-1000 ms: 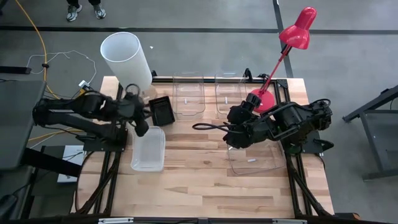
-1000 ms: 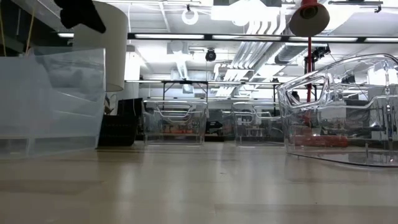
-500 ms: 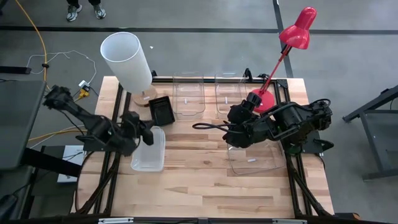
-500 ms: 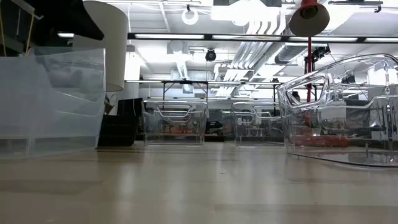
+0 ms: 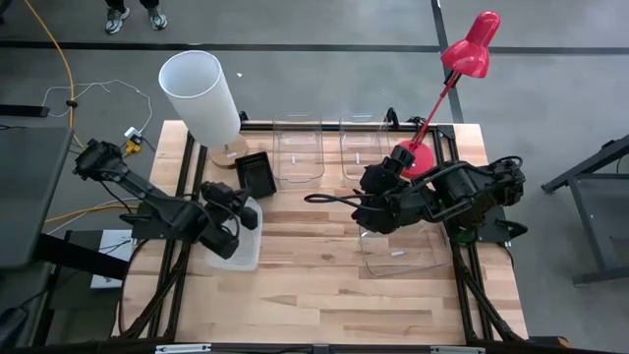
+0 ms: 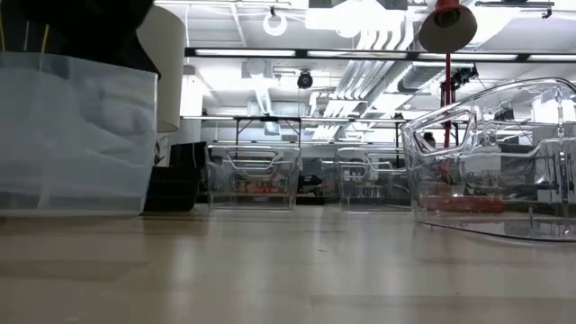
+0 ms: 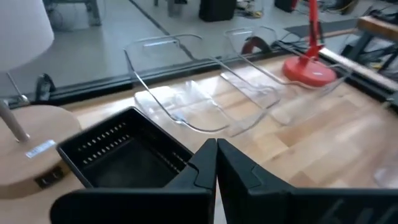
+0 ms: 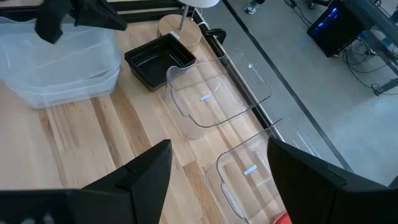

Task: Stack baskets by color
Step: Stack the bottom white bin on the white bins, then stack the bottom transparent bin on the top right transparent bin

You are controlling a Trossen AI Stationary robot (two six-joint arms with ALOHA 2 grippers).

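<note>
- The left end effector point(image 5: 239, 218) is hovering over the frosted white basket point(image 5: 234, 246) at the left edge of the counter point(image 5: 324, 295), its fingers point(image 7: 233, 168) pressed together with nothing between them
- The right end effector point(image 5: 362, 218) is held high beyond the far left corner of the large clear basket point(image 5: 408, 251) on the right side of the counter, its fingers point(image 8: 146, 174) spread wide apart; they are not touching the basket
- The white cylinder lampshade point(image 5: 200, 93) is standing at the far left corner on a round wooden base point(image 7: 28, 155)
- The red desk lamp point(image 5: 462, 59) is rising from the far right corner, its base point(image 5: 413, 157) just beside the right arm
- Two clear baskets point(image 5: 298, 149) are lying side by side along the far edge, between the lampshade and the lamp
- The small black perforated basket point(image 5: 257, 174) is resting just beside the nearer clear one, near the far end of the frosted basket
</note>
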